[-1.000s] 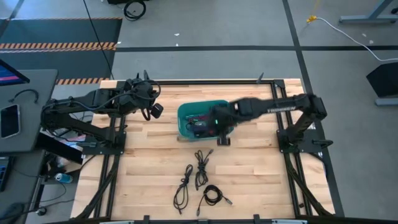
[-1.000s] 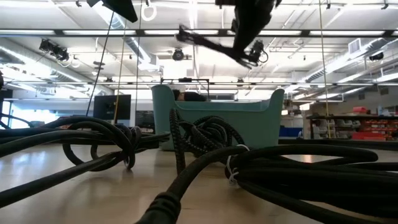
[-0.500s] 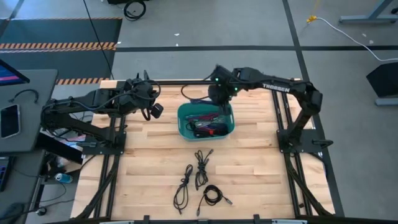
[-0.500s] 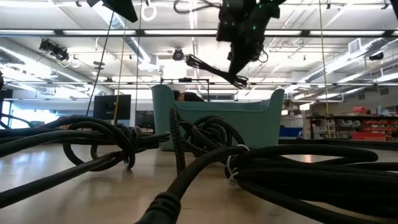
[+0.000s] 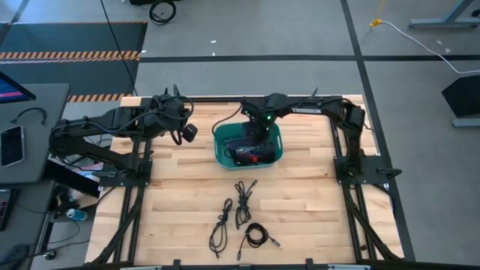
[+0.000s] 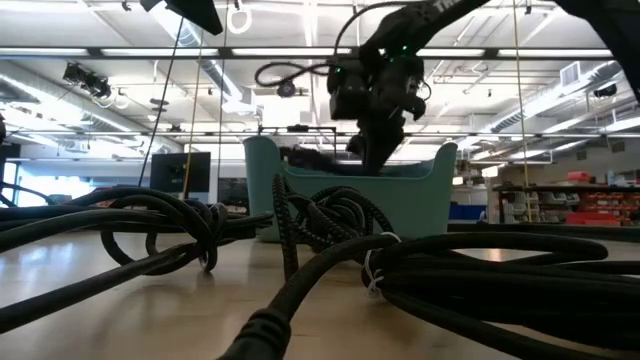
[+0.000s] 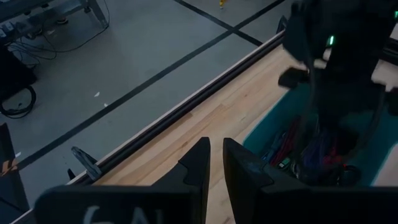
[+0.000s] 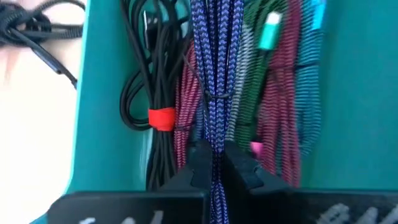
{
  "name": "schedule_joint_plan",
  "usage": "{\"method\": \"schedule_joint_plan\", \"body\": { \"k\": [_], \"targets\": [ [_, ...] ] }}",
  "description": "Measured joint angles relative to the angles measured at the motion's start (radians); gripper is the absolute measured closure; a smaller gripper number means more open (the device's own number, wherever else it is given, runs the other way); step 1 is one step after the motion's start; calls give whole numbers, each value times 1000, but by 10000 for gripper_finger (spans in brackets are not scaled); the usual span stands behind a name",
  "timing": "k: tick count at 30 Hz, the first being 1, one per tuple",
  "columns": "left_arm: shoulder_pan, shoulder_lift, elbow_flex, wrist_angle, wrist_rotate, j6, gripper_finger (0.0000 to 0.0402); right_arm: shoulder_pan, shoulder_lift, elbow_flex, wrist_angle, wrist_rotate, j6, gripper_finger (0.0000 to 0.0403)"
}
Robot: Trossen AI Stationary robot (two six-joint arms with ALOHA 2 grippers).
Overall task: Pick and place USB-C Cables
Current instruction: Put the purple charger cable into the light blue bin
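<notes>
My right gripper [image 5: 255, 136] reaches down over the teal bin [image 5: 219, 154] and is shut on a blue braided cable bundle [image 8: 216, 56]. Under that bundle, inside the bin, lie a black cable with a red tie [image 8: 152, 93] and red, green and teal cables [image 8: 280, 93]. Three more black cables [image 5: 242, 201] [image 5: 220, 225] [image 5: 256, 235] lie on the wood near the table's front edge. My left gripper [image 5: 189, 133] waits left of the bin, raised, its fingers [image 7: 196, 165] almost together with nothing between them. My right gripper pinches the blue bundle between its two fingers, part-way along its length [image 8: 214, 134], several strands together. The fingers slant steeply down from above and lie along the bundle. The bundle runs on from the fingers over the other cables in the bin; whether it rests on them I cannot tell.
The bin's walls [image 6: 420, 200] stand around the right gripper's fingers [image 6: 368, 150]. Bare wood [image 5: 300, 202] spreads between the bin and the front cables. In the low view thick black cables [image 6: 450, 270] and a braided one [image 6: 330, 215] fill the foreground.
My right gripper has swung with the blue bundle from over the bin's near side toward the table's far edge, then sunk toward the bin, tipping to point more steeply down. The bundle, which stuck out sideways high above the bin, now reaches down into it.
</notes>
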Motion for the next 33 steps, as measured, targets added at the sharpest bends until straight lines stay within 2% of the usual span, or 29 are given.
{"method": "schedule_joint_plan", "body": {
  "k": [6,15,21,28,33],
  "targets": [
    [0,0,0,0,0,-11,351,22,56,4,7,30,-11,385],
    [0,0,0,0,0,-11,351,29,67,0,6,159,15,386],
    [0,0,0,0,0,-11,351,49,68,-1,10,162,56,383],
    [0,0,0,0,0,-10,351,83,67,-1,11,176,57,301],
    [0,0,0,0,0,-9,351,99,67,16,-13,264,57,280]
  ]
}}
